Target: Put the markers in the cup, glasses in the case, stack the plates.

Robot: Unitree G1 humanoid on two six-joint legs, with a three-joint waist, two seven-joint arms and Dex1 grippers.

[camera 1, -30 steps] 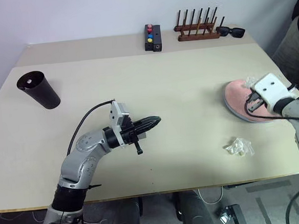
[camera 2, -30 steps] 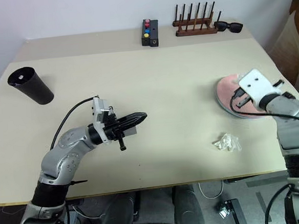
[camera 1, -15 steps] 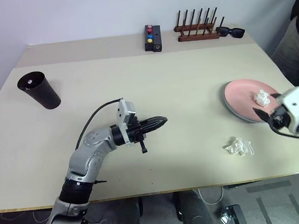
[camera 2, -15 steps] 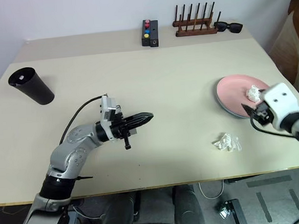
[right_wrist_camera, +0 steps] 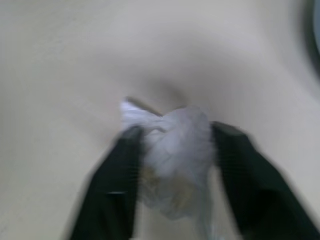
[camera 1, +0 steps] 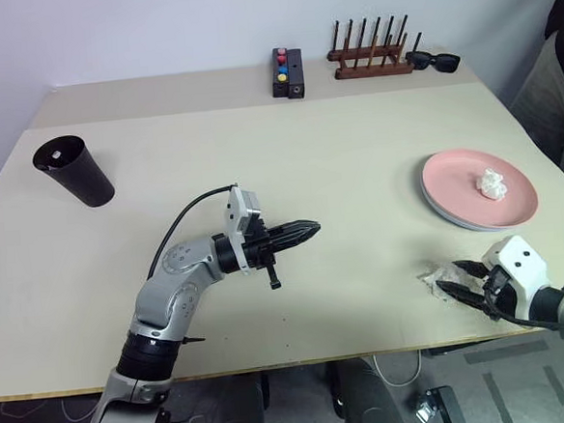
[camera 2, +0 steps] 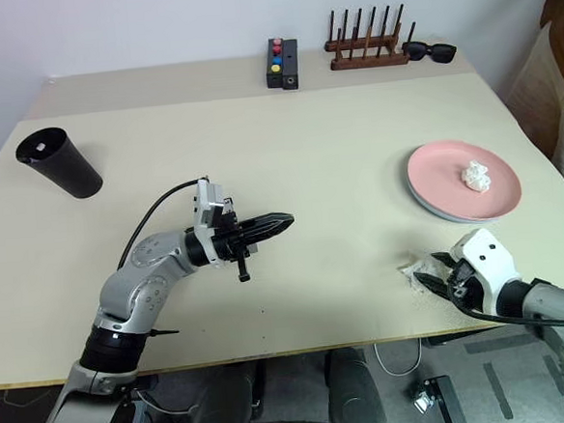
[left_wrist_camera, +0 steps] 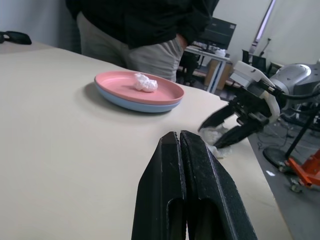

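The plates (camera 1: 480, 198) lie stacked at the right, salmon pink on light blue, with a white crumpled wad (camera 1: 492, 183) on top. Near the front right edge a second crumpled white wad (right_wrist_camera: 172, 150) rests on the table, and my right gripper (camera 1: 449, 284) is closing on it, one finger against each side. Over the table's middle my left gripper (camera 1: 310, 231) hangs shut and empty, pointing right. The dark cup (camera 1: 73, 171) stands upright at the far left. The markers and case are out of view.
Along the back edge are a black box with coloured buttons (camera 1: 288, 72), a wooden peg rack (camera 1: 373, 55) and black sunglasses (camera 1: 436, 60). A person (left_wrist_camera: 145, 30) stands beyond the table's right side.
My right gripper left a white wad on the pink plate, drew back and down to the front right edge, and is closing on the other wad. The left arm barely moved.
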